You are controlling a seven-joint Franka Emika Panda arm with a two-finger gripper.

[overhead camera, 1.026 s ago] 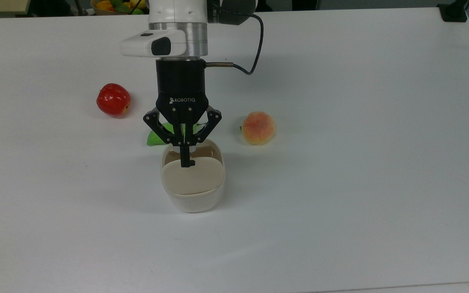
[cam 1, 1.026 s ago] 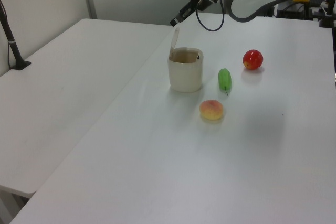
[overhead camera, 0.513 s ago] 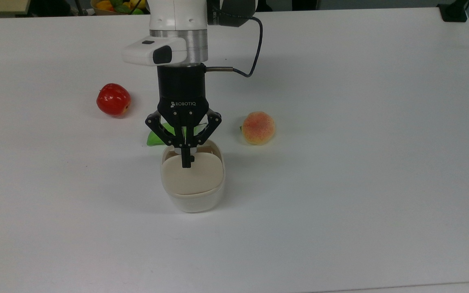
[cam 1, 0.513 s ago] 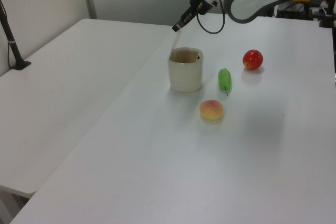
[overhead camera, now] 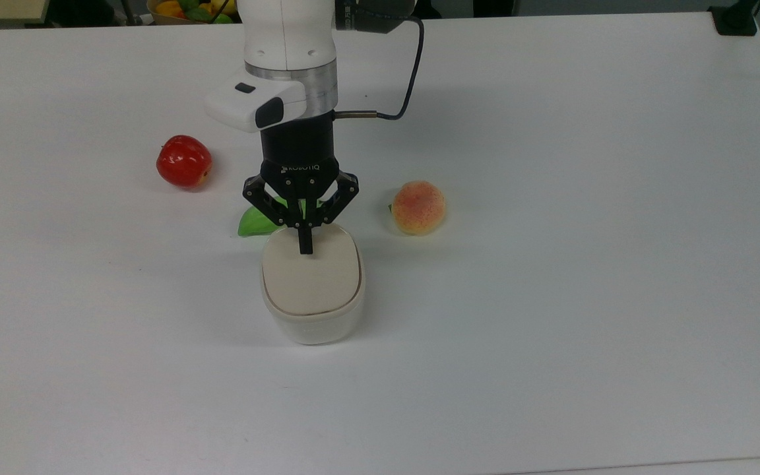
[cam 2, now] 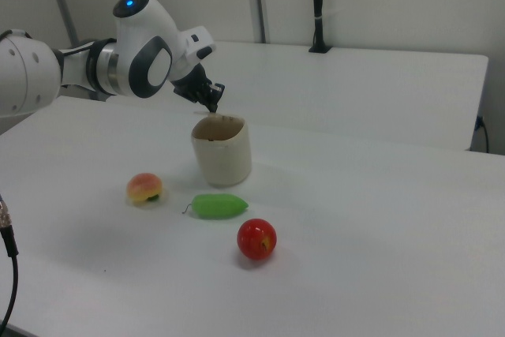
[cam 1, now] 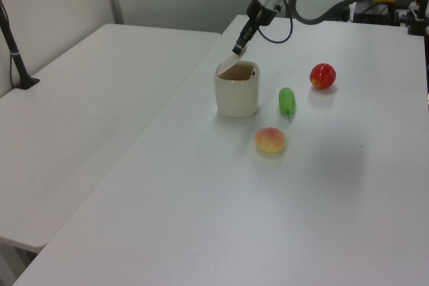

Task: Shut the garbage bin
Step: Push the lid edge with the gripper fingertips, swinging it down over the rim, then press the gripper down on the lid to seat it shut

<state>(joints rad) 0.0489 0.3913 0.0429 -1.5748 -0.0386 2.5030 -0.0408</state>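
In the top view, the lid (overhead camera: 312, 275) had dropped further than half a second before and covered nearly the whole garbage bin (overhead camera: 313, 310), which stood at table (overhead camera: 584, 264) centre. The gripper (overhead camera: 305, 248), fingers pressed together and holding nothing, touched the lid's 12 o'clock edge.

In the left view, the lid (cam 1: 230, 66) had tilted lower, with the gripper (cam 1: 237, 49) at its tip.

In the right view, the gripper (cam 2: 211, 106) hung at the bin's (cam 2: 222, 150) 11 o'clock.

top view: high, looking down, closest on the garbage bin (overhead camera: 312, 290).
left view: oblique, farther back, bin upper centre.
right view: opposite side.
shared: bin, table (overhead camera: 584, 231).
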